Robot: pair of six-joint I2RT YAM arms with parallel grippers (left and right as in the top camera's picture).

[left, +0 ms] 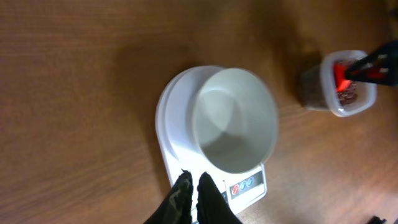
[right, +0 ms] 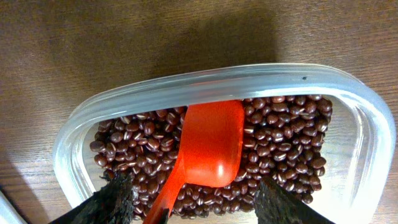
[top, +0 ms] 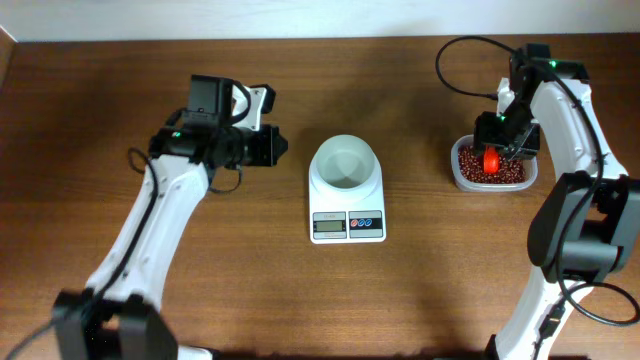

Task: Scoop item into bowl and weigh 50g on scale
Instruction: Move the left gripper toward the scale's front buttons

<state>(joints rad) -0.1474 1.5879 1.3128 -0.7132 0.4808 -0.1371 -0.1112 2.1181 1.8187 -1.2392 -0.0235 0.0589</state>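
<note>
Overhead, the small round white bowl [top: 345, 165] is seen empty on the flat white scale [top: 347, 226]; no tiny red-brown beans [top: 510, 172] are scooped yet. The left claw [left: 196, 190] is pressed together; the right claw [right: 199, 202] is open.

Table [top: 200, 300]: dark brown, wood-grain pattern. Scale [top: 347, 201]: white body, grey display [top: 328, 225], red and blue buttons [top: 365, 222]. Bowl [top: 346, 163] on the scale: plain white. Right of the scale: clear tub [right: 217, 81], dark reddish-brown beans [right: 280, 137], orange-red scoop [right: 210, 148]. Left arm [top: 150, 230] and right arm [top: 572, 110]: white with black sections.
</note>
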